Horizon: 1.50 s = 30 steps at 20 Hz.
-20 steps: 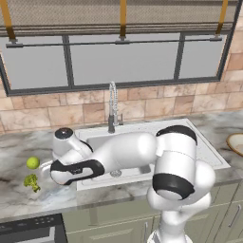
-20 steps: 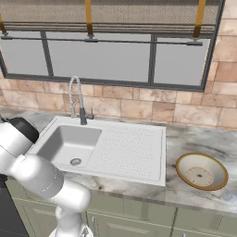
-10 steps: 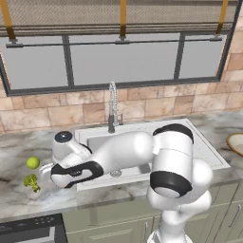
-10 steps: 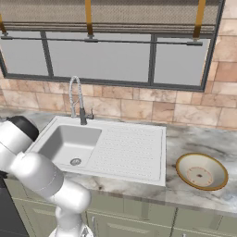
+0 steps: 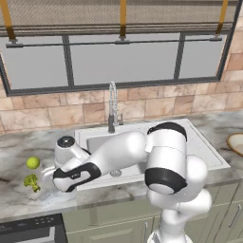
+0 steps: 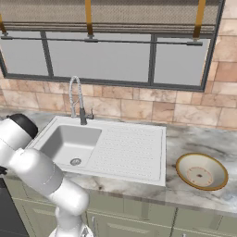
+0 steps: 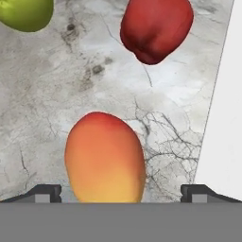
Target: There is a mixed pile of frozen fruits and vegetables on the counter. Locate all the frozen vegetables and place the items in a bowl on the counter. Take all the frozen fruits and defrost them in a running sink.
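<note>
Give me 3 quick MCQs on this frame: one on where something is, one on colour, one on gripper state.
1. Where is the bowl?
A. in the basin
B. on the counter right of the sink
C. on the window sill

2. In the hand view, what colour is the fruit between the fingertips?
A. orange with a red blush
B. purple
C. white

3. What state is the gripper in?
A. shut on the broccoli
B. open, astride the orange-red fruit
C. shut on the bowl

Answers:
1 B, it sits on marble beyond the drainboard.
2 A, orange body, red top.
3 B, the tips stand wide apart with the fruit between them.
</note>
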{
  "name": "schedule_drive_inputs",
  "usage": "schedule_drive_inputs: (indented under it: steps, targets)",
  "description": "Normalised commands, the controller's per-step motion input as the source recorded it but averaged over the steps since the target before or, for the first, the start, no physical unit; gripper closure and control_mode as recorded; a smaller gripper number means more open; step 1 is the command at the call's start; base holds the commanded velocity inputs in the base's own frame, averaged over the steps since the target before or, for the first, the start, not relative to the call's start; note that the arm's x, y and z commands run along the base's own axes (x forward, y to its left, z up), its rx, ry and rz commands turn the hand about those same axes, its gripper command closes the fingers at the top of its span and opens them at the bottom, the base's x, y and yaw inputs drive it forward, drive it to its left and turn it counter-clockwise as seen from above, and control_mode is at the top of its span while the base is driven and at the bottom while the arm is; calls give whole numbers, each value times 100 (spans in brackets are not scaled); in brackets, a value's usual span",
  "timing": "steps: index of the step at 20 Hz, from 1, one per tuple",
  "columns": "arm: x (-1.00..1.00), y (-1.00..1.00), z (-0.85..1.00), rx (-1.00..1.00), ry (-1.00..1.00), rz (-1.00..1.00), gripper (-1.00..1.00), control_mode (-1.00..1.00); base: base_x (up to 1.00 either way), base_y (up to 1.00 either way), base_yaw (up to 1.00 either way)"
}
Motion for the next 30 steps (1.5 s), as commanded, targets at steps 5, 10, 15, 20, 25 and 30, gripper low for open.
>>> schedule_drive_inputs:
  steps: [5, 10, 15, 20, 25, 30]
  targets:
    - [12, 10, -20, 0, 2, -3, -100, -100, 0, 0, 0]
    - [12, 10, -17, 0, 1, -3, -100, -100, 0, 0, 0]
    - [8, 9, -15, 0, 0, -3, 100, -100, 0, 0, 0]
    - [0, 0, -8, 0, 0, -3, 100, -100, 0, 0, 0]
    - [0, 0, -1, 0, 0, -4, 100, -100, 0, 0, 0]
    - [-6, -2, 0, 0, -2, -3, 100, -100, 0, 0, 0]
